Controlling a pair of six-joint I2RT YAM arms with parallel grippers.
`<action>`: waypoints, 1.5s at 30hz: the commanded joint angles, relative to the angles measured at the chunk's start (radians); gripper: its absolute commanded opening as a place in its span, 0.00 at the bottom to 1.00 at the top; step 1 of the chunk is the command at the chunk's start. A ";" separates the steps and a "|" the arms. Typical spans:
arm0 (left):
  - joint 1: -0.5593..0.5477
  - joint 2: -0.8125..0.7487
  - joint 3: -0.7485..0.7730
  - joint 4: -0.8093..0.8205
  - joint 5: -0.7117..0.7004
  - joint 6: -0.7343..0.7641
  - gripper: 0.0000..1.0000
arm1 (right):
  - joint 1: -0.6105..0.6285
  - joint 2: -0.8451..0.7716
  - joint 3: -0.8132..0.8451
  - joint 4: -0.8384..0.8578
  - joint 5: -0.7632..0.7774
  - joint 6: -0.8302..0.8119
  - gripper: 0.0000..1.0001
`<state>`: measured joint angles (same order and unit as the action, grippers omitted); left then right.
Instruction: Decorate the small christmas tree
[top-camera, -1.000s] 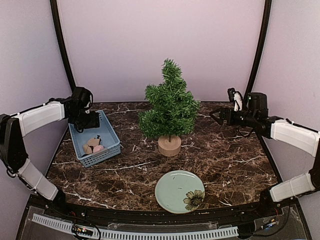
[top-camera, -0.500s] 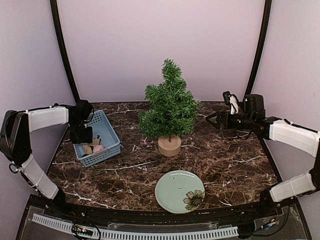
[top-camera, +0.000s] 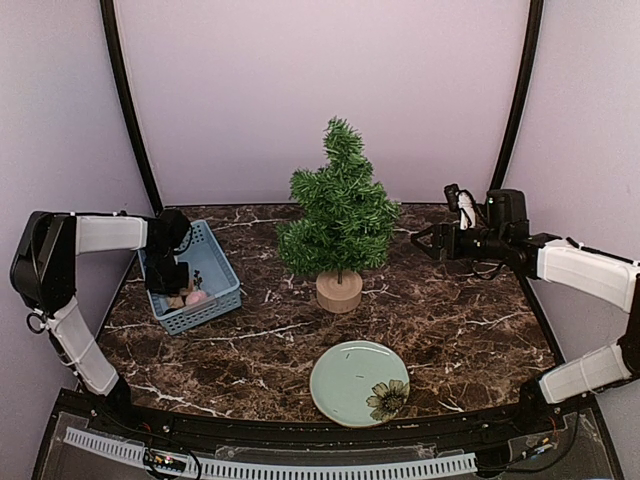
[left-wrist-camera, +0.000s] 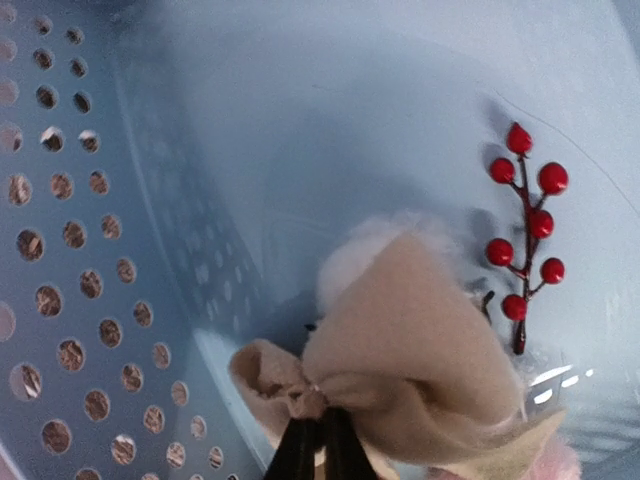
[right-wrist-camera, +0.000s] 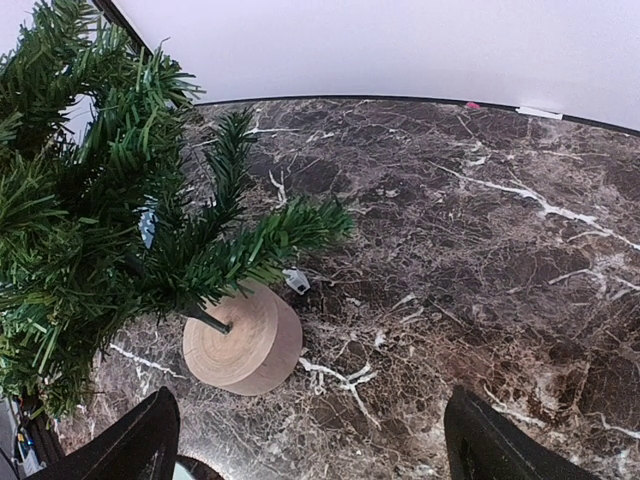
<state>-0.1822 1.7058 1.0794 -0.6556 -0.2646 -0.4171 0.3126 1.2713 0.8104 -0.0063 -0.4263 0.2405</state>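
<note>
We find our bushy green miniature fir (top-camera: 340, 215) bare: left tool (left-wrist-camera: 312, 450) pinches a beige felt ornament (left-wrist-camera: 410, 350) in the blue plastic basket (top-camera: 215, 265), right tool (right-wrist-camera: 320, 440) wide, empty.

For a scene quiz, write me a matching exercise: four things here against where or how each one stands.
1 small christmas tree
2 plate
3 red berry sprig
4 right pincer

a in the blue basket
b open, right of the tree
c middle of the table
d near edge of the table

Pairs: 1-c, 2-d, 3-a, 4-b
</note>
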 joint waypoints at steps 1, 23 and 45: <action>0.003 -0.026 0.030 0.006 0.030 0.018 0.00 | 0.004 0.002 0.004 0.030 -0.007 -0.010 0.93; -0.216 -0.085 0.234 -0.055 0.017 0.410 0.00 | 0.012 -0.018 0.010 0.045 -0.007 0.009 0.93; -0.616 -0.547 0.090 0.389 0.236 0.886 0.00 | 0.015 -0.090 -0.021 0.094 -0.022 0.024 0.93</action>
<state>-0.7048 1.1629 1.2251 -0.3729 0.0265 0.2863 0.3210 1.2118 0.8089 0.0319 -0.4370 0.2493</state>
